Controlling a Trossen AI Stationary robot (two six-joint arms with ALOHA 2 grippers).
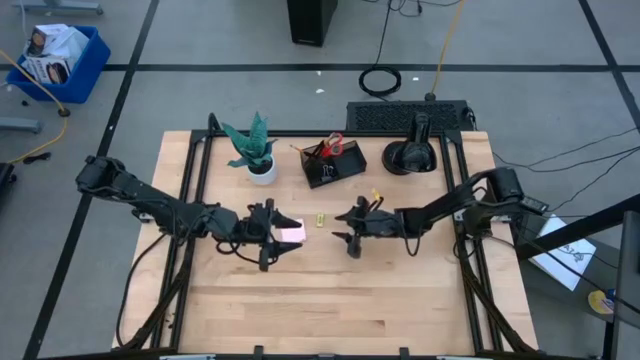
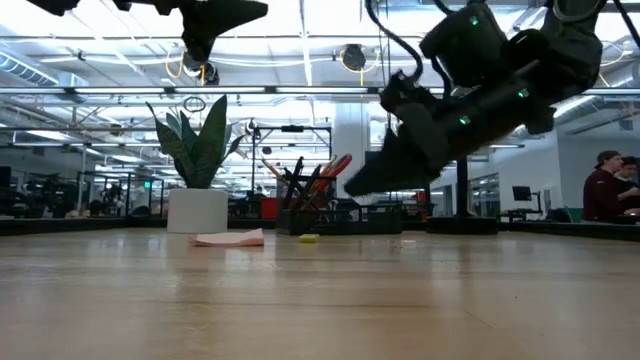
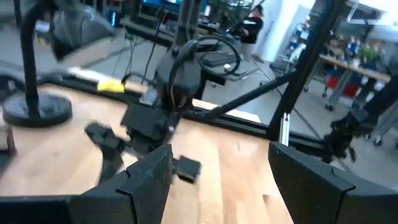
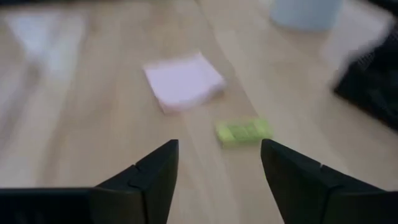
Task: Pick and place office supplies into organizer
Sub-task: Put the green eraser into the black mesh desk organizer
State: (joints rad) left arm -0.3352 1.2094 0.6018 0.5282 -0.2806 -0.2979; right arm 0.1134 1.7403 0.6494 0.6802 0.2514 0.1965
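While both my arms hang over the middle of the desk (image 1: 330,300), nothing is held in either set of jaws. My left gripper (image 1: 268,232) sits left of centre in the high view, jaws spread wide and empty, just beside the pink sticky-note pad (image 1: 292,233), which lies flat on the wood. My right gripper (image 1: 350,232) sits right of centre, jaws parted and empty; in its wrist view the pad and the small yellow piece (image 4: 243,131) lie ahead of the fingers (image 4: 152,171), apart from them.

Surface: pale wooden planks, with a black frame along the edges. The yellow piece lies between the two grippers, near the pad, not touching it.

Upper middle of the high view: the dark organizer (image 1: 335,163) already holding red-handled scissors (image 1: 333,146) and pens, upright. Left of it, the teal plant (image 1: 252,141) in a white pot (image 1: 262,171); right of it, a black domed object (image 1: 411,157).

Room: grey floor with black tape lines, a blue bin (image 1: 58,62) in the upper left, cables at the top. The low view shows a bright hall with ceiling lights, and a person (image 2: 605,190) at the far right edge.
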